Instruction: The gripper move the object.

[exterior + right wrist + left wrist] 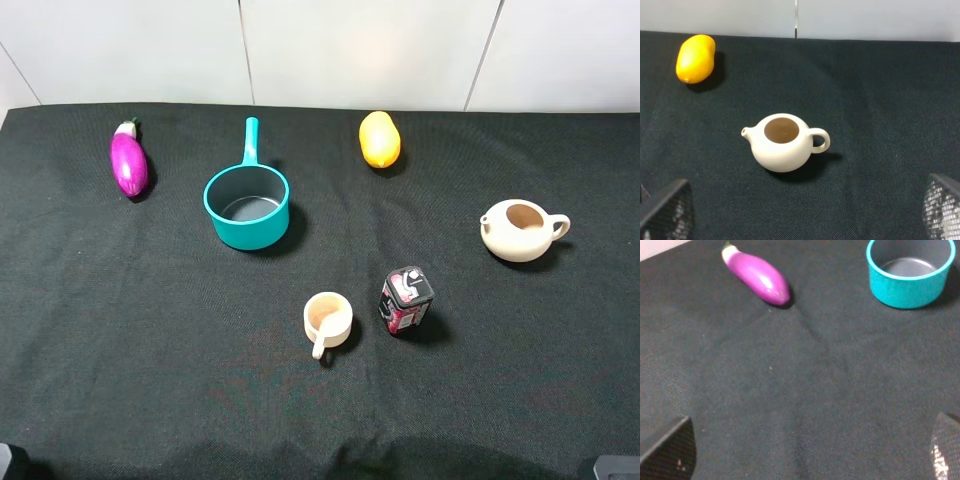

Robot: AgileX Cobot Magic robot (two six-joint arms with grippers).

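The object (pixel 406 300), a small dark red and black carton with a silver-grey top, stands upright on the black cloth right of centre in the exterior high view. The left wrist view doesn't show it, and the right one shows only a sliver at its left edge. My left gripper (pixel 807 455) is open, its two fingertips (pixel 670 450) far apart at the frame's lower corners with only bare cloth between them. My right gripper (pixel 805 210) is open too, with wide-set fingertips (pixel 667 210) and nothing between them. Both hang back near the table's front edge, far from the carton.
A beige cup (pixel 327 320) sits just left of the carton. Also on the cloth are a teal saucepan (pixel 246 205) (pixel 910 272), a purple eggplant (pixel 128 163) (pixel 757 277), a yellow fruit (pixel 379 139) (pixel 695 58) and a cream teapot (pixel 520 231) (pixel 785 145).
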